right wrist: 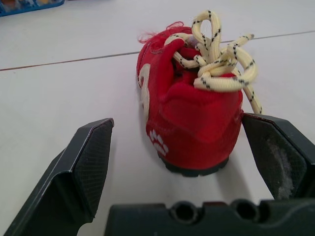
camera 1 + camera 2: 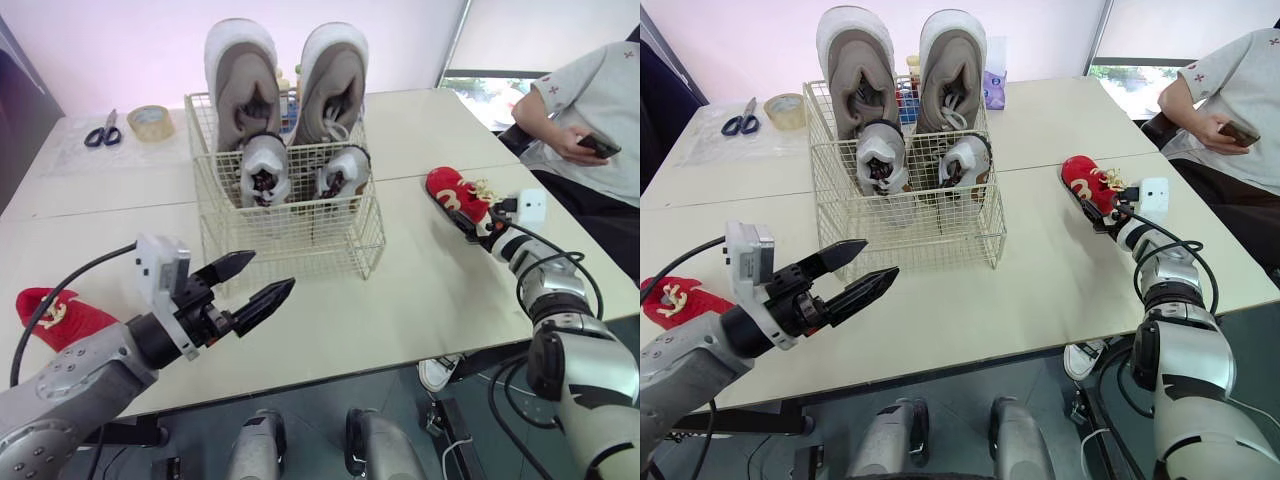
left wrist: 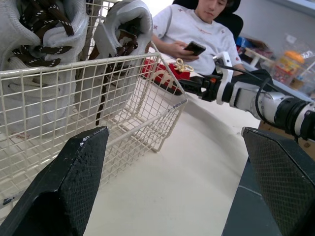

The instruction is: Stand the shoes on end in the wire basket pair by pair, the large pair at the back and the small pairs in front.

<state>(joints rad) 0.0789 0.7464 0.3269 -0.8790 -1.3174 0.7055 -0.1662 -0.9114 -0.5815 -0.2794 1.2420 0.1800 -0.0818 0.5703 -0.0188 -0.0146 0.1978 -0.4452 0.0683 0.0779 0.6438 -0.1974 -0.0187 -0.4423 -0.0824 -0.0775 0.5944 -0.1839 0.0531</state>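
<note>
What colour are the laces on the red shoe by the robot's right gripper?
The laces are cream with small dark flecks; the right wrist view shows them best.

No lettering, label or number readable — except a cream mark like a "3" on the side of the red shoe by the right gripper.

Scissors (image 2: 103, 130) and a tape roll (image 2: 150, 122) lie upper left on the bench (image 2: 420, 290); a person (image 2: 590, 110) holding a phone (image 2: 598, 146) sits upper right.
</note>
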